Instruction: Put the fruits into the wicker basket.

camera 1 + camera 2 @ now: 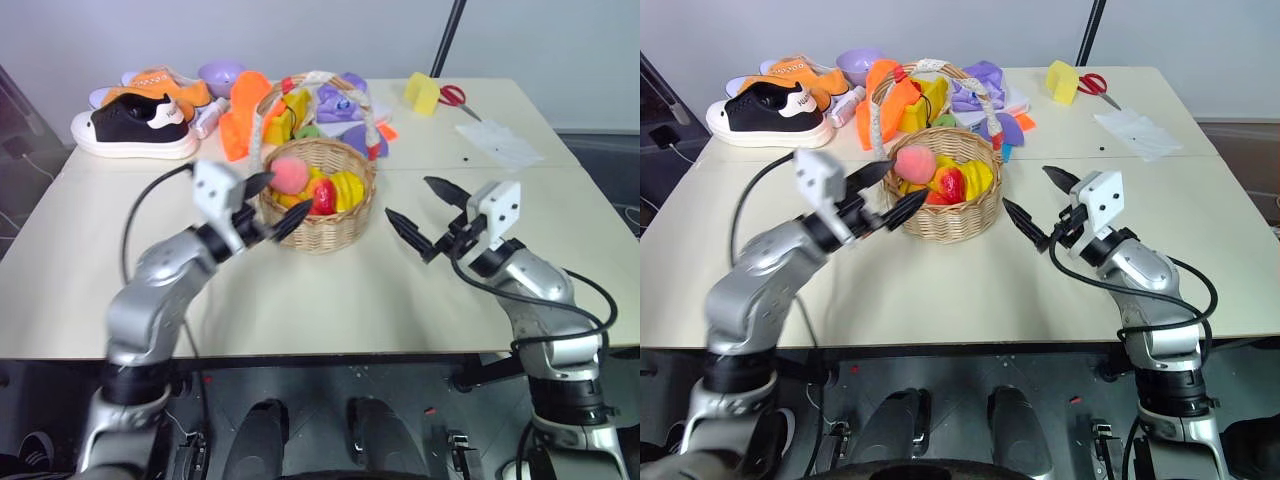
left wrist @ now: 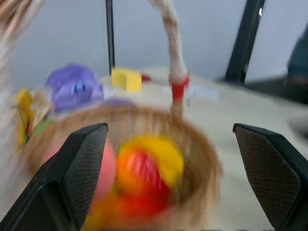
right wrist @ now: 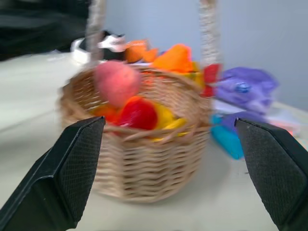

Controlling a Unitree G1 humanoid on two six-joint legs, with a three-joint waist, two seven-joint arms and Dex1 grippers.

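The wicker basket [image 1: 330, 232] stands mid-table, its banded handle [image 1: 368, 120] arching over it. Inside lie a red fruit [image 1: 323, 197] and yellow fruits [image 1: 347, 187]. A pink-orange peach [image 1: 290, 172] is at the top of the pile, above the near-left rim; I cannot tell whether it rests there. My left gripper [image 1: 282, 198] is open just left of the basket, fingers pointing at the peach and holding nothing. My right gripper [image 1: 410, 200] stands open and empty to the right of the basket, apart from it. In the right wrist view the peach [image 3: 117, 82] shows above the rim.
Behind the basket lie orange cloth [image 1: 243, 110], purple cloth [image 1: 345, 100] and yellow cloth [image 1: 285, 115]. A black-and-white sneaker [image 1: 135, 125], an orange sneaker [image 1: 160, 85] and a purple bowl [image 1: 220, 72] sit far left. A yellow block [image 1: 421, 93], red scissors [image 1: 453, 95] and white paper [image 1: 498, 143] lie far right.
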